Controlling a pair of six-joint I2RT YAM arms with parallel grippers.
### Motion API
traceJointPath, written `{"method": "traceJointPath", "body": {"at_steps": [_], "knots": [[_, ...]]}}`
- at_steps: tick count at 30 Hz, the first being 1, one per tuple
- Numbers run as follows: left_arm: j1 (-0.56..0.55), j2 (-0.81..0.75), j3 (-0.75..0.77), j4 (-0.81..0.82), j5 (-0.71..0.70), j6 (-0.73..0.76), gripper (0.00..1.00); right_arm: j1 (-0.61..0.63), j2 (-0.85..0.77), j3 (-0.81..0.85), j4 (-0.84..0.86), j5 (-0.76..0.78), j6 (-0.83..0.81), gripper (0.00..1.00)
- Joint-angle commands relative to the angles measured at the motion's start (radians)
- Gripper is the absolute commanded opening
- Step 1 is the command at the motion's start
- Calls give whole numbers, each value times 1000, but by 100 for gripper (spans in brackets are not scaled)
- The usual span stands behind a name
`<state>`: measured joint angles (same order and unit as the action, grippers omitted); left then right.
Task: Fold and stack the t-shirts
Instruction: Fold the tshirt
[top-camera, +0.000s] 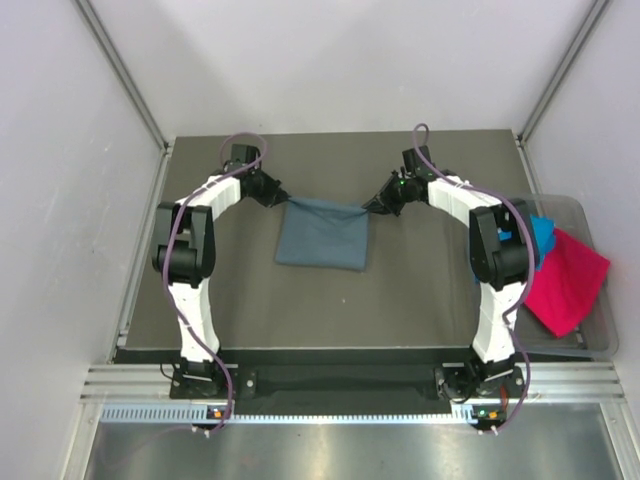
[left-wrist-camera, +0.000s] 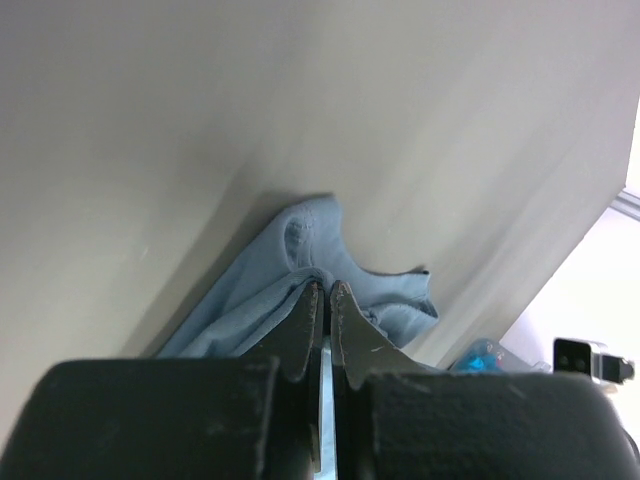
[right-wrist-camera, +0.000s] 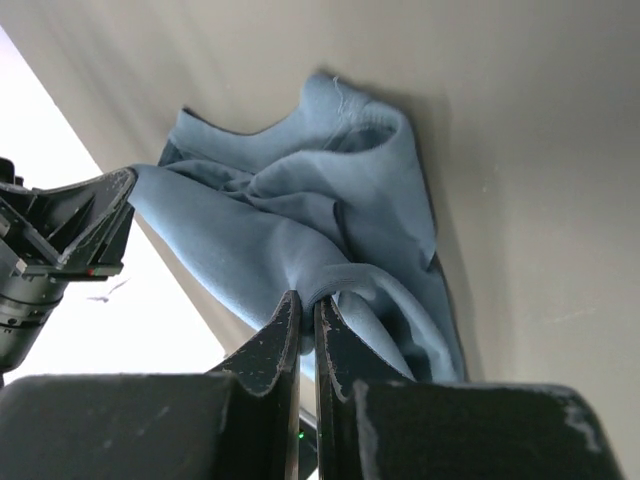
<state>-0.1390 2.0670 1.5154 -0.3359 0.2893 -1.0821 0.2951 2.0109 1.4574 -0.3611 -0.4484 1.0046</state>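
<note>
The slate-blue t-shirt (top-camera: 322, 234) lies folded into a rough square mid-table, its far edge stretched between both grippers. My left gripper (top-camera: 283, 199) is shut on its far left corner; the wrist view shows cloth (left-wrist-camera: 300, 262) pinched between the tips (left-wrist-camera: 327, 287). My right gripper (top-camera: 368, 207) is shut on the far right corner, a fold of fabric (right-wrist-camera: 300, 230) bunched between its tips (right-wrist-camera: 307, 298). The turquoise t-shirt (top-camera: 543, 236) and the magenta-pink t-shirt (top-camera: 566, 281) lie in the tub at the right, partly behind the right arm.
A clear plastic tub (top-camera: 600, 300) stands at the table's right edge holding the two other shirts. White walls with metal rails enclose the dark table (top-camera: 400, 300) at left, back and right.
</note>
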Motion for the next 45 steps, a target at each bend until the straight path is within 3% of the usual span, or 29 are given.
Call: {"method": "traceJointPath", "body": {"at_steps": [1, 5, 7, 10, 12, 16, 18, 19, 20, 24, 26, 30, 33, 34, 35, 36, 40, 45], "knots": [[10, 28, 68, 71, 10, 21, 0, -30, 37, 57, 51, -55, -17, 3], [12, 79, 114, 40, 5, 30, 0, -45, 100, 102, 108, -111, -43, 13], [15, 123, 158, 35, 13, 66, 0, -65, 144, 132, 116, -116, -61, 24], [19, 210, 312, -9, 54, 205, 16, -111, 201, 214, 90, -99, -141, 37], [21, 257, 500, -177, 35, 330, 21, -149, 229, 323, -19, -82, -243, 39], [19, 179, 505, -248, 11, 465, 35, -157, 148, 364, -101, 5, -395, 52], [18, 121, 464, -267, -19, 490, 36, -137, 86, 327, -87, -22, -434, 76], [19, 51, 392, -253, -18, 496, 36, -126, 65, 298, -64, -45, -442, 99], [19, 12, 344, -226, 2, 493, 36, -114, 46, 237, -17, -70, -442, 100], [0, -139, 33, -1, 198, 412, 31, -6, -27, 127, 79, -131, -460, 100], [-26, -176, -38, 105, 229, 366, 29, 27, -35, 88, 141, -154, -422, 100], [-40, -186, -231, 383, 318, 208, 19, 67, -23, -41, 481, -185, -215, 100], [-40, -148, -259, 514, 332, 173, 11, 79, 40, -94, 643, -207, -86, 81], [-40, -118, -256, 543, 343, 169, 10, 79, 57, -127, 782, -207, -17, 50], [-40, -99, -254, 617, 349, 162, 9, 79, 93, -138, 833, -208, 18, 34], [-39, -58, -244, 645, 353, 143, 7, 78, 116, -149, 922, -208, 46, 28], [-34, 51, -178, 710, 361, 122, 4, 76, 204, -120, 991, -213, 91, 24], [-24, 178, -117, 784, 369, 85, 3, 39, 268, -101, 964, -199, 72, 23]]}}
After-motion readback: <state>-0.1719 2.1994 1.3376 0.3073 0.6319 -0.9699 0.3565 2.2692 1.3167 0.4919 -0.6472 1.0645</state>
